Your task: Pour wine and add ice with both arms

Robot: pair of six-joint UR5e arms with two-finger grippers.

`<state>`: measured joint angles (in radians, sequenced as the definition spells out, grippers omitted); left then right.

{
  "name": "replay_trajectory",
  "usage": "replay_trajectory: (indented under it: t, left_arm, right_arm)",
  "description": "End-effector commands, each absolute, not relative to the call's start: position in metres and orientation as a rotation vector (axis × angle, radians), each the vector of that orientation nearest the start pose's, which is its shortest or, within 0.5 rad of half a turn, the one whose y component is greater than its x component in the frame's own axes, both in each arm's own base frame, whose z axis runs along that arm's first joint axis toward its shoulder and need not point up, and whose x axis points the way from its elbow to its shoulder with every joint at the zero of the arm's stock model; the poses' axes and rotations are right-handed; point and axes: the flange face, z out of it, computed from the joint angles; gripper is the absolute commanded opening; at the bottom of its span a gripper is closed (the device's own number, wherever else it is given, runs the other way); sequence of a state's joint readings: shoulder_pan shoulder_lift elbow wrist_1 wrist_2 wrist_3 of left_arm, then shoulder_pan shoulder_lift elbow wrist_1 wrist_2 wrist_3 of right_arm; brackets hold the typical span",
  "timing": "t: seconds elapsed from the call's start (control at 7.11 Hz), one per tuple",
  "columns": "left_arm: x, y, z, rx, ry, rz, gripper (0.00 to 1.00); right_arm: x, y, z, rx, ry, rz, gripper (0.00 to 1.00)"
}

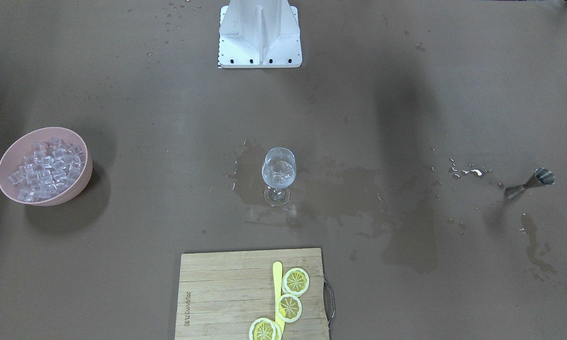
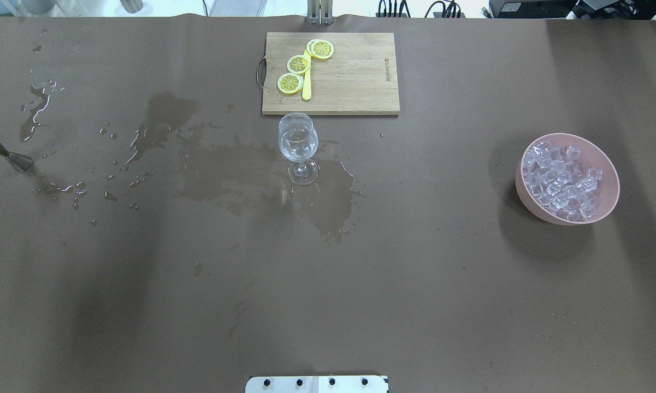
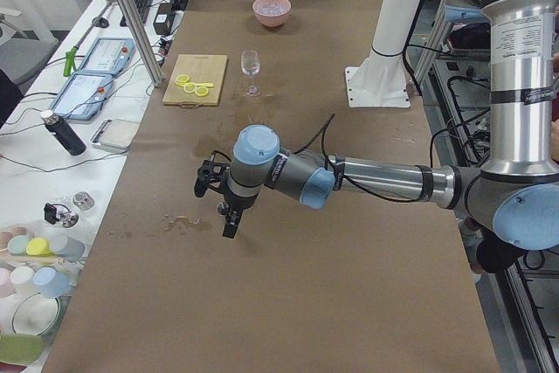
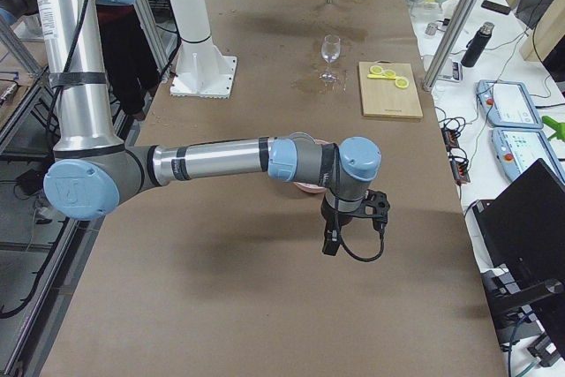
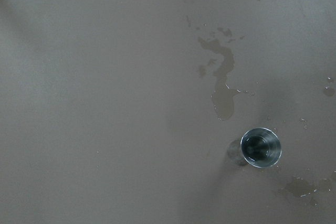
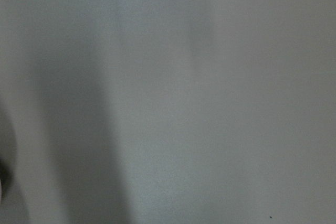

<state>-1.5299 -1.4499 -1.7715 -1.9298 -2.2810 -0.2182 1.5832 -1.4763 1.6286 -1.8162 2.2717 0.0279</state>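
Overhead and front-facing cameras look down from opposite sides of the table (image 2: 415, 273), sharing the glass (image 1: 278, 172).

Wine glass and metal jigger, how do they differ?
The wine glass is clear and stemmed; the jigger is opaque metal, hourglass-shaped. The glass stands at the table's middle on a big wet patch; the jigger near its end on the robot's left, by smaller puddles. Both stand upright.

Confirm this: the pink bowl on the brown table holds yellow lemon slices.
Not right. The pink bowl on the brown table holds clear ice cubes instead, as the overhead exterior view shows.
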Motion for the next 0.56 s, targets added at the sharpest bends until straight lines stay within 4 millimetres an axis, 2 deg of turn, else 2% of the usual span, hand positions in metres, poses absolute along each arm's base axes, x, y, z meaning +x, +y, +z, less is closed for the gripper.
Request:
replay_trajectory:
  t: [0.0, 0.28, 0.42]
  left_arm:
    - [-0.0493, -0.4625, 0.5802, 0.343, 0.748, -0.006, 0.98]
    - [-0.0493, -0.4620, 0.5791, 0.351, 0.748, -0.001, 0.98]
    - [-0.0486, -0.4621, 0.5791, 0.350, 0.748, -0.001, 0.98]
  right_arm:
    - [0.0751, -0.5173, 0.6134, -0.101, -0.704, 0.076, 1.00]
    - [0.0751, -0.5173, 0.6127, -0.099, -0.704, 0.075, 1.00]
    - [0.0750, -0.5196, 0.6044, -0.084, -0.706, 0.071, 1.00]
